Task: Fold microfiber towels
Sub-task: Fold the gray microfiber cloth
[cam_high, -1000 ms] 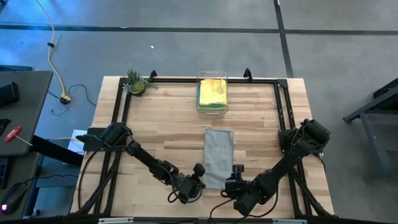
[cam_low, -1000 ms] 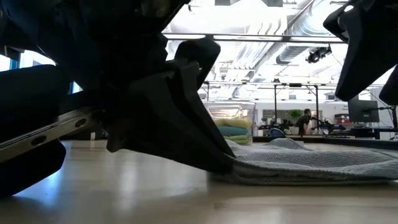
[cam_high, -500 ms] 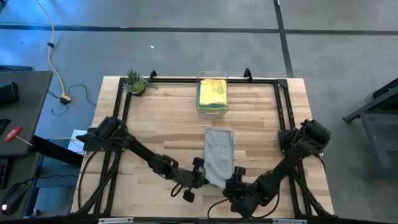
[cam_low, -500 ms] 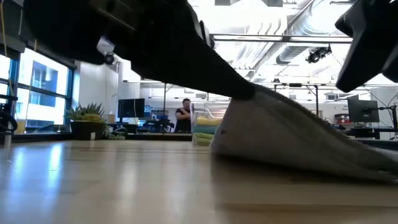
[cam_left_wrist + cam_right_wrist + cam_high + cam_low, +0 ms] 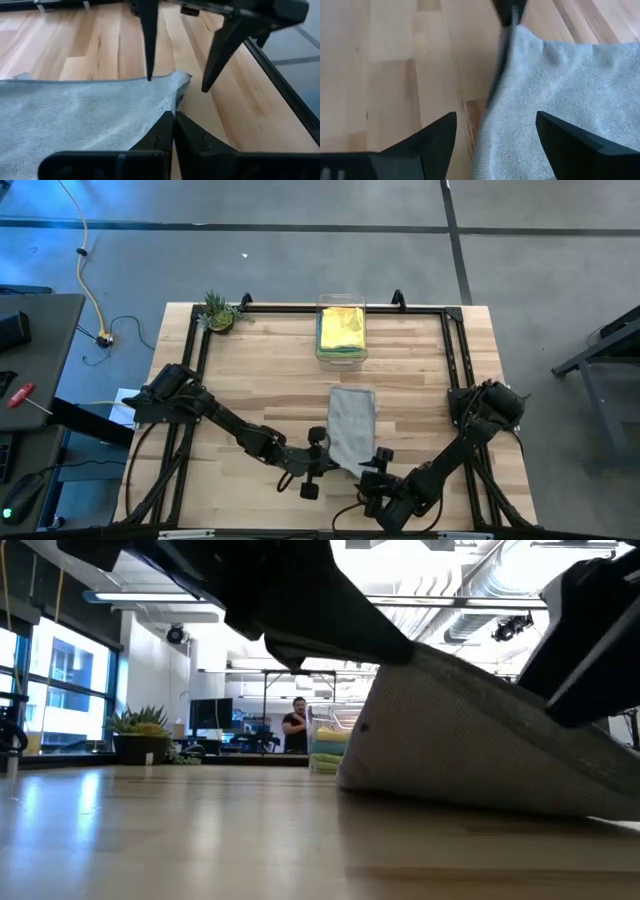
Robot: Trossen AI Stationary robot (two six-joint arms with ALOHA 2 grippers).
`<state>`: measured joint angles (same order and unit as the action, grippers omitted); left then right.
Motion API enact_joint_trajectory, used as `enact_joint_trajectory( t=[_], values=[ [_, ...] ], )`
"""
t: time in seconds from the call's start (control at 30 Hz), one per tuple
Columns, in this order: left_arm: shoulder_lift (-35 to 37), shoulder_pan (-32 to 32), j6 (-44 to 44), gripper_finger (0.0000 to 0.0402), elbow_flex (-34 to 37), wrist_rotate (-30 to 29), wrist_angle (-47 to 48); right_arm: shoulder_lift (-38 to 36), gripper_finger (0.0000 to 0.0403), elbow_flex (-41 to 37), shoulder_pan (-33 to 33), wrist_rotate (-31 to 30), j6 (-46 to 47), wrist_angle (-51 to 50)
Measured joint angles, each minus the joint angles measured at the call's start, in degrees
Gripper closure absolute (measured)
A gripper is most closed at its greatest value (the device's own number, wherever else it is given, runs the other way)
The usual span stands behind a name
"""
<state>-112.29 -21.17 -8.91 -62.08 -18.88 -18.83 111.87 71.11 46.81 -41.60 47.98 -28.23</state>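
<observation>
A grey microfiber towel (image 5: 352, 425), folded into a long strip, lies along the table's middle, its far end flat on the wood. My left gripper (image 5: 174, 119) is shut on its near left corner, which is raised (image 5: 440, 730). My right gripper (image 5: 495, 137) stands open just right of that, at the strip's near end. Its fingers (image 5: 220, 50) hang above the towel and show no touch. Yellow and green towels are stacked in a clear bin (image 5: 341, 330) at the far edge. My left gripper pinches the grey towel's near left corner (image 5: 175, 102) between its two shut fingers. It comes from the table's left, slanting down. One layer or several, I cannot tell. That corner is lifted off the wood, and the cloth slopes down to the table (image 5: 600, 805).
A small potted plant (image 5: 218, 313) stands at the far left corner. A black frame rail (image 5: 450, 350) runs round the tabletop. Bare wood lies left (image 5: 250, 390) and right (image 5: 420, 400) of the towel. A person (image 5: 298, 725) stands in the room beyond.
My left gripper has risen and rolled about its own line. It has drawn the grey towel's near left corner up off the table into a sloping tent, while the far end stays flat. My right gripper has sunk a little beside it.
</observation>
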Motion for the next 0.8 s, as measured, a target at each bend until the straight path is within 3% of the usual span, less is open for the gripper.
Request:
enact_joint_trajectory(
  t=[0.3,0.4,0.57,0.8],
  values=[
    [0.0,0.87,-1.06,0.0402,0.0,-1.27,-0.86,3.54,0.0137,0.02,0.55,0.44,0.08,-2.06],
    [0.0,0.93,-1.5,0.0402,0.0,-1.29,-0.83,3.54,0.0137,0.07,1.34,-2.64,3.3,-5.79],
    [0.0,1.18,-2.45,0.0401,-0.02,-1.31,-1.12,4.24,0.0139,0.07,1.8,-2.76,7.09,-9.72],
    [0.0,1.36,-3.08,0.0401,-0.02,-2.31,-1.97,6.54,0.0199,0.07,1.75,-2.73,4.64,-10.06]
  ],
)
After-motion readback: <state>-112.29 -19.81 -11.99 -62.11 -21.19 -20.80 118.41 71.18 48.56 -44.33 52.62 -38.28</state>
